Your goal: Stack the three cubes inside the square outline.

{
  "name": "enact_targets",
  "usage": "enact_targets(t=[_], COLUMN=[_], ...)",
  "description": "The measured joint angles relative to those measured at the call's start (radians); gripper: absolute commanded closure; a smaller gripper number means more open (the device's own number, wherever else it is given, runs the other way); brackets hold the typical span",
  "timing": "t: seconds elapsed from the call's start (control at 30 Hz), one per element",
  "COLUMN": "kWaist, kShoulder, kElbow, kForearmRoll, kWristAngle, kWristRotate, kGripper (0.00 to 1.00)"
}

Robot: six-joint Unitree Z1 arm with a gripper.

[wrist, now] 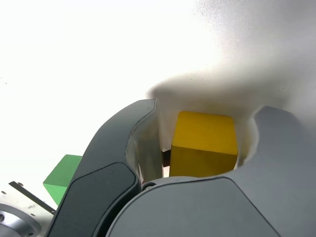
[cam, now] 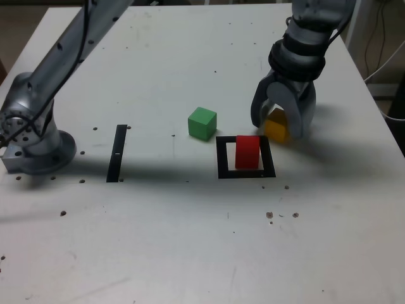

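We see the end effector (wrist: 205, 126) parted around the yellow cube (wrist: 203, 143), perhaps not yet gripping.

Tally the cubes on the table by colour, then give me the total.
Red: 1, inside the square outline
Yellow: 1, between the gripper's jaws
Green: 1, outside the outline
Total: 3 cubes
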Motion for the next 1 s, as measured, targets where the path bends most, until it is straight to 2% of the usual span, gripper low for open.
enact_targets(t=[0.53,1.0], kWaist=[0.0,-0.001], kShoulder=[-0.008,-0.129], kElbow=[-0.001,0.011], kForearmRoll=[0.005,0.077], kWristAngle=[0.009,0.021], kWristRotate=[-0.012,-0.106], kGripper=[0.62,0.62])
